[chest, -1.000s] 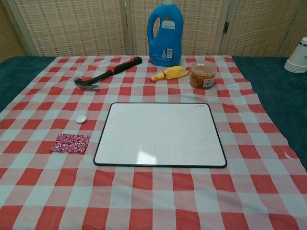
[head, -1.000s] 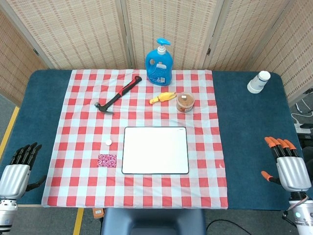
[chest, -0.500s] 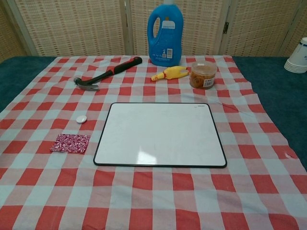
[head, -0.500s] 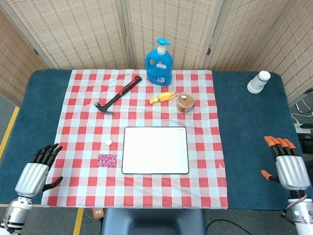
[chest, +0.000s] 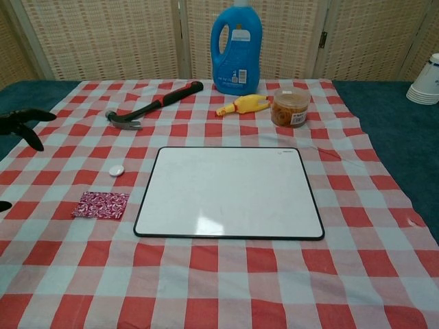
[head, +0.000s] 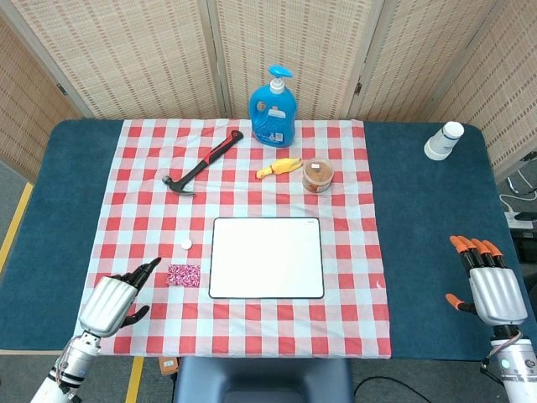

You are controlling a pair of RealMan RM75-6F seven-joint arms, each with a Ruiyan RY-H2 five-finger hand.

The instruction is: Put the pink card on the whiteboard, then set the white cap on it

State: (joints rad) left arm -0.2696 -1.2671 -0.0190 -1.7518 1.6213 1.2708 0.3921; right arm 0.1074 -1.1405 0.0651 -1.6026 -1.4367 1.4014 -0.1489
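The pink patterned card [head: 184, 275] [chest: 101, 204] lies flat on the checked cloth just left of the whiteboard [head: 267, 258] [chest: 230, 192]. A small white cap [head: 186, 244] [chest: 116, 170] sits on the cloth a little behind the card. My left hand [head: 112, 303] hovers left of the card, fingers apart and holding nothing; only its dark fingertips [chest: 24, 116] show at the chest view's left edge. My right hand [head: 491, 285] hangs open over the blue table at the far right, away from everything.
A hammer [head: 201, 163], a blue detergent bottle [head: 273, 107], a yellow rubber chicken [head: 279, 168] and a small orange-lidded tub [head: 318, 175] stand behind the whiteboard. A stack of white cups [head: 443, 140] sits at the back right corner.
My left hand has swung in from the table's left edge toward the pink card, now entering the chest view. The right hand has barely moved.
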